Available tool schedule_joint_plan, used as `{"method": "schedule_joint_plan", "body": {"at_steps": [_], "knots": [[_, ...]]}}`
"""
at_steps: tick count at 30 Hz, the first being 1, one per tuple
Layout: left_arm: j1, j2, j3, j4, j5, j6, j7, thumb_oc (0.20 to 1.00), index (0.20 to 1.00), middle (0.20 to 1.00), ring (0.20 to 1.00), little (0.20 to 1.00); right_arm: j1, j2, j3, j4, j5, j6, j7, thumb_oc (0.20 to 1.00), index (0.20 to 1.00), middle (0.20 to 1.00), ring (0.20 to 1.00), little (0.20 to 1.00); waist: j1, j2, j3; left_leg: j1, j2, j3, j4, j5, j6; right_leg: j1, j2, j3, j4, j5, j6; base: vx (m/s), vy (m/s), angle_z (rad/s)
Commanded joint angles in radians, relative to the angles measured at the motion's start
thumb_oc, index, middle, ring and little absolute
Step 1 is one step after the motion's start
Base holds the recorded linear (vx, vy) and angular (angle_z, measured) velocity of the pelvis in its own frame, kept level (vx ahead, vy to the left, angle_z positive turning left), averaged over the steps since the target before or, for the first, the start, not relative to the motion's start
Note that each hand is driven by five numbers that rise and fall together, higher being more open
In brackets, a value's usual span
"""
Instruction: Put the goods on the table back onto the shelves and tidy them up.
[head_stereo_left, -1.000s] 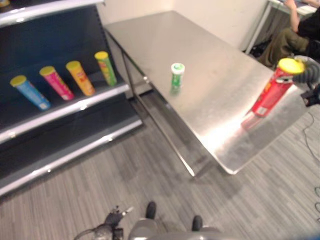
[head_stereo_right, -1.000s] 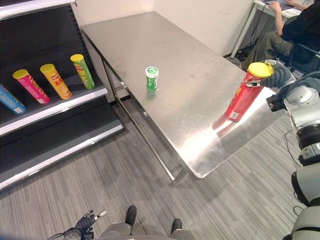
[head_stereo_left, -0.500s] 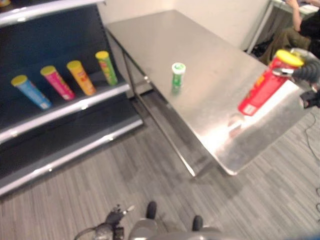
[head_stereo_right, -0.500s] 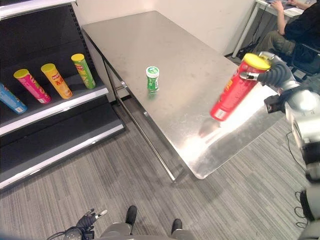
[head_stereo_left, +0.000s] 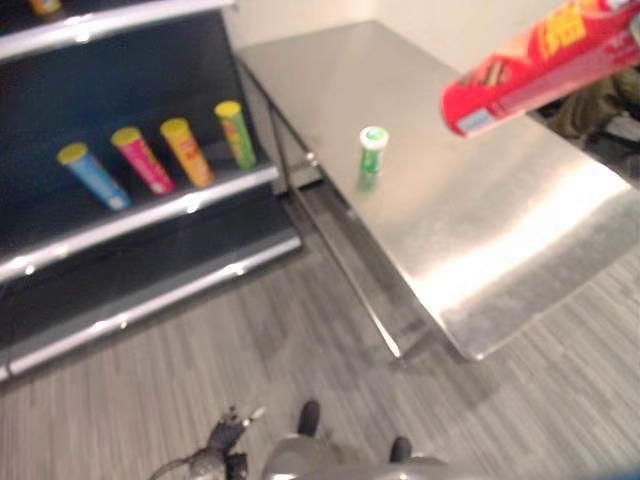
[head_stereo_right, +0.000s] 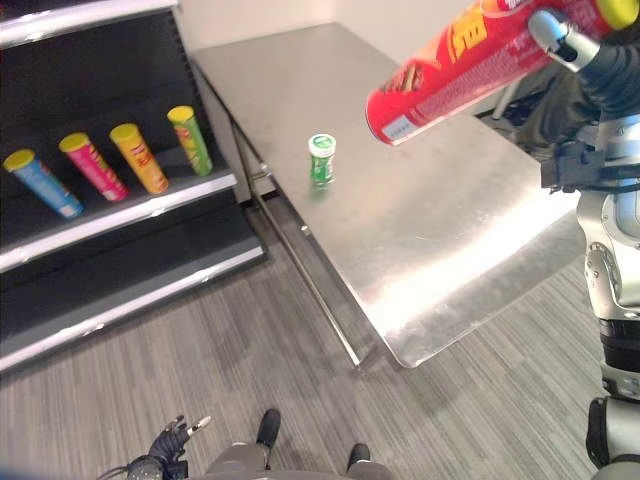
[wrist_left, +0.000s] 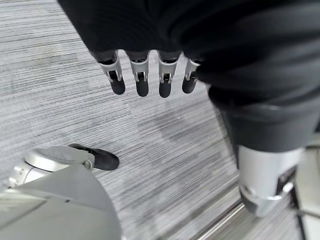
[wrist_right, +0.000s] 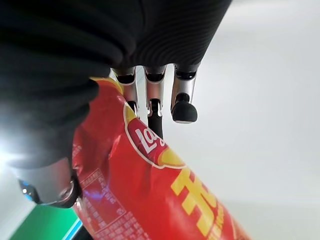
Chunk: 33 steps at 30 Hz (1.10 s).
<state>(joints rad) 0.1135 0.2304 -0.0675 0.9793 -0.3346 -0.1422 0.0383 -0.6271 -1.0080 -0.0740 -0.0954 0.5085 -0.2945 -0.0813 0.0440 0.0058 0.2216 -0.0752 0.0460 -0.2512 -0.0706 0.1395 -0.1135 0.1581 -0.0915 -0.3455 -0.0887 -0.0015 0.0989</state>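
- Right eye view: right hand (head_stereo_right: 572, 40) holds a red chip can (head_stereo_right: 460, 62) in the air above the steel table (head_stereo_right: 430, 240), well clear of its top. Can is tilted near level, yellow lid end at the hand, base end pointing toward the shelf unit (head_stereo_right: 100, 250).
- Right wrist view: fingers (wrist_right: 150, 95) curl over the red can's wall (wrist_right: 150, 200), thumb on the other side; the hand is clamped on it.
- One small green can (head_stereo_right: 321, 159) stands upright on the table, near the table edge that faces the shelf unit.
- Shelf unit stands just beside the table. On its middle shelf four chip cans stand upright in a row, all yellow-lidded: green (head_stereo_right: 190, 140) nearest the table, then orange (head_stereo_right: 138, 157), pink (head_stereo_right: 91, 166), blue (head_stereo_right: 41, 183) farthest from it.
- Lower shelf (head_stereo_right: 120, 290) shows bare dark board.
- Left hand (head_stereo_right: 172, 441) hangs low over the grey floor (head_stereo_right: 300, 400), away from the table. Left wrist view: fingers (wrist_left: 141, 75) straight and relaxed, holding nothing.
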Motion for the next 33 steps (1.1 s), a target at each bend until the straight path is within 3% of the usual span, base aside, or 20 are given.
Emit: {"method": "schedule_joint_plan", "body": {"at_steps": [1, 2, 3, 5, 8, 11, 12, 13, 14, 15, 17, 19, 21, 23, 24, 27, 29, 31, 33], "knots": [[-0.004, 0.055, 0.001, -0.022, -0.03, -0.026, 0.002, 1.0, 1.0, 1.0, 1.0, 1.0, -0.113, -0.044, 0.012, -0.064, -0.016, -0.056, -0.027, 0.2, 0.2, 0.2, 0.2, 0.2, 0.03, -0.045, 0.002, -0.028, 0.154, 0.122, 0.156, -0.141, -0.1, 0.008, -0.047, 0.016, 0.094, -0.222, 0.021, -0.01, 0.071, 0.72], [-0.004, 0.055, 0.001, -0.022, -0.03, -0.026, 0.002, 1.0, 1.0, 1.0, 1.0, 1.0, -0.112, -0.044, 0.012, -0.065, -0.016, -0.056, -0.027, 0.2, 0.2, 0.2, 0.2, 0.2, 0.029, -0.045, 0.002, -0.028, 0.154, 0.122, 0.156, -0.14, -0.1, 0.008, -0.047, 0.015, 0.094, -0.222, 0.021, 0.0, 0.182, 0.84], [-0.006, 0.055, 0.001, -0.015, -0.022, -0.028, -0.001, 1.0, 1.0, 1.0, 1.0, 1.0, -0.103, -0.053, 0.009, -0.073, -0.024, -0.05, -0.02, 0.2, 0.2, 0.2, 0.2, 0.2, 0.025, -0.042, 0.0, -0.032, 0.208, 0.148, 0.137, -0.111, -0.11, 0.014, -0.064, -0.01, 0.1, -0.219, 0.033, 0.01, 0.228, 0.6], [-0.013, 0.06, 0.0, -0.009, -0.017, -0.029, 0.005, 1.0, 1.0, 1.0, 1.0, 1.0, -0.104, -0.056, 0.011, -0.074, -0.029, -0.05, -0.021, 0.2, 0.2, 0.2, 0.2, 0.2, 0.02, -0.04, -0.003, -0.04, 0.249, 0.168, 0.125, -0.094, -0.116, 0.019, -0.089, -0.033, 0.106, -0.213, 0.049, 0.01, 0.335, 0.45], [-0.015, 0.068, -0.005, -0.009, 0.002, -0.03, 0.006, 1.0, 1.0, 1.0, 1.0, 1.0, -0.09, -0.072, 0.012, -0.085, -0.051, -0.036, -0.012, 0.2, 0.2, 0.2, 0.2, 0.2, 0.01, -0.026, -0.026, -0.028, 0.267, 0.216, 0.119, -0.105, -0.115, 0.026, -0.148, -0.066, 0.117, -0.18, 0.083, 0.04, 0.394, 0.4], [-0.018, 0.074, -0.018, -0.018, 0.03, -0.027, -0.001, 1.0, 1.0, 1.0, 1.0, 1.0, -0.039, -0.057, 0.005, -0.091, -0.075, -0.009, -0.001, 0.2, 0.2, 0.2, 0.2, 0.2, 0.005, -0.027, -0.047, -0.031, 0.221, 0.235, 0.17, -0.171, -0.105, 0.031, -0.24, -0.08, 0.128, -0.112, 0.115, 0.09, 0.497, 0.59], [-0.026, 0.084, -0.02, -0.019, 0.046, -0.027, 0.0, 1.0, 1.0, 1.0, 1.0, 1.0, -0.007, -0.04, -0.02, -0.093, -0.089, 0.001, -0.001, 0.2, 0.2, 0.2, 0.2, 0.2, 0.009, -0.041, -0.048, -0.037, 0.182, 0.242, 0.201, -0.206, -0.089, 0.029, -0.295, -0.091, 0.144, -0.054, 0.131, 0.07, 0.455, 0.69], [-0.026, 0.089, -0.023, -0.021, 0.057, -0.025, 0.0, 1.0, 1.0, 1.0, 1.0, 1.0, 0.005, -0.021, -0.016, -0.092, -0.106, 0.01, 0.0, 0.2, 0.2, 0.2, 0.2, 0.2, 0.009, -0.051, -0.044, -0.043, 0.146, 0.244, 0.227, -0.233, -0.074, 0.015, -0.346, -0.08, 0.174, 0.044, 0.146, 0.03, 0.326, 0.67], [-0.027, 0.09, -0.024, -0.021, 0.057, -0.025, 0.0, 1.0, 1.0, 1.0, 1.0, 1.0, 0.006, -0.02, -0.018, -0.093, -0.106, 0.011, 0.0, 0.2, 0.2, 0.2, 0.2, 0.2, 0.009, -0.057, -0.047, -0.049, 0.138, 0.244, 0.229, -0.23, -0.069, 0.012, -0.353, -0.081, 0.171, 0.051, 0.149, 0.05, 0.465, 0.52], [-0.042, 0.104, -0.026, -0.025, 0.062, -0.023, 0.002, 1.0, 1.0, 1.0, 1.0, 1.0, 0.017, -0.005, 0.007, -0.112, -0.122, 0.017, 0.007, 0.2, 0.2, 0.2, 0.2, 0.2, 0.011, -0.057, -0.042, -0.055, 0.092, 0.245, 0.247, -0.26, -0.042, -0.007, -0.393, -0.06, 0.202, 0.096, 0.133, 0.06, 0.419, 0.53], [-0.057, 0.126, -0.031, -0.035, 0.083, -0.021, -0.004, 1.0, 1.0, 1.0, 1.0, 1.0, 0.036, -0.013, 0.006, -0.125, -0.136, 0.025, 0.022, 0.2, 0.2, 0.2, 0.2, 0.2, -0.003, -0.057, -0.05, -0.073, 0.048, 0.216, 0.236, -0.256, -0.019, -0.044, -0.359, 0.041, 0.235, 0.099, 0.119, 0.1, 0.404, 0.6], [-0.07, 0.133, -0.026, -0.027, 0.08, -0.02, -0.007, 1.0, 1.0, 1.0, 1.0, 1.0, 0.03, -0.036, 0.022, -0.134, -0.151, 0.032, 0.038, 0.2, 0.2, 0.2, 0.2, 0.2, -0.013, -0.056, -0.048, -0.07, 0.023, 0.196, 0.228, -0.257, -0.006, -0.064, -0.29, 0.117, 0.241, 0.037, 0.112, 0.14, 0.263, 0.64], [-0.079, 0.14, -0.025, -0.028, 0.071, -0.019, -0.008, 1.0, 1.0, 1.0, 1.0, 1.0, -0.014, -0.053, 0.074, -0.142, -0.144, 0.034, 0.056, 0.2, 0.2, 0.2, 0.2, 0.2, -0.021, -0.057, -0.038, -0.068, 0.007, 0.178, 0.234, -0.262, 0.009, -0.1, -0.211, 0.163, 0.225, -0.063, 0.089, 0.15, 0.177, 0.55], [-0.084, 0.138, -0.028, -0.022, 0.066, -0.013, -0.013, 1.0, 1.0, 1.0, 1.0, 1.0, -0.069, -0.063, 0.139, -0.144, -0.139, 0.036, 0.076, 0.2, 0.2, 0.2, 0.2, 0.2, -0.029, -0.065, -0.019, -0.054, -0.02, 0.159, 0.238, -0.27, 0.027, -0.155, -0.123, 0.222, 0.216, -0.114, 0.073, 0.16, 0.143, 0.47], [-0.098, 0.133, -0.036, -0.008, 0.066, -0.007, -0.015, 1.0, 1.0, 1.0, 1.0, 1.0, -0.106, -0.07, 0.184, -0.134, -0.148, 0.039, 0.083, 0.2, 0.2, 0.2, 0.2, 0.2, -0.038, -0.075, -0.004, -0.036, -0.039, 0.144, 0.235, -0.275, 0.035, -0.199, -0.063, 0.262, 0.215, -0.121, 0.066, 0.18, 0.136, 0.42], [-0.124, 0.117, -0.055, 0.009, 0.07, 0.002, -0.022, 1.0, 1.0, 1.0, 1.0, 1.0, -0.152, -0.084, 0.259, -0.148, -0.17, 0.05, 0.108, 0.2, 0.2, 0.2, 0.2, 0.2, -0.057, -0.098, 0.034, 0.003, -0.106, 0.086, 0.239, -0.288, 0.048, -0.283, 0.05, 0.325, 0.197, -0.095, 0.048, 0.18, 0.097, 0.76], [-0.129, 0.111, -0.06, 0.009, 0.071, 0.006, -0.029, 1.0, 1.0, 1.0, 1.0, 1.0, -0.163, -0.089, 0.28, -0.152, -0.173, 0.054, 0.116, 0.2, 0.2, 0.2, 0.2, 0.2, -0.067, -0.099, 0.043, 0.015, -0.121, 0.064, 0.243, -0.296, 0.048, -0.294, 0.067, 0.32, 0.195, -0.089, 0.048, 0.17, 0.012, 0.84], [-0.146, 0.099, -0.08, 0.009, 0.071, 0.003, -0.03, 1.0, 1.0, 1.0, 1.0, 1.0, -0.171, -0.069, 0.311, -0.156, -0.186, 0.058, 0.125, 0.2, 0.2, 0.2, 0.2, 0.2, -0.064, -0.112, 0.065, 0.028, -0.152, 0.031, 0.278, -0.326, 0.046, -0.288, 0.058, 0.261, 0.19, -0.083, 0.036, 0.25, -0.065, 0.62], [-0.147, 0.097, -0.09, -0.003, 0.072, 0.0, -0.029, 1.0, 1.0, 1.0, 1.0, 1.0, -0.19, -0.059, 0.338, -0.144, -0.197, 0.057, 0.124, 0.2, 0.2, 0.2, 0.2, 0.2, -0.056, -0.109, 0.073, 0.024, -0.14, 0.045, 0.317, -0.36, 0.039, -0.278, 0.054, 0.242, 0.207, -0.105, 0.01, 0.12, -0.086, 0.98]]}}
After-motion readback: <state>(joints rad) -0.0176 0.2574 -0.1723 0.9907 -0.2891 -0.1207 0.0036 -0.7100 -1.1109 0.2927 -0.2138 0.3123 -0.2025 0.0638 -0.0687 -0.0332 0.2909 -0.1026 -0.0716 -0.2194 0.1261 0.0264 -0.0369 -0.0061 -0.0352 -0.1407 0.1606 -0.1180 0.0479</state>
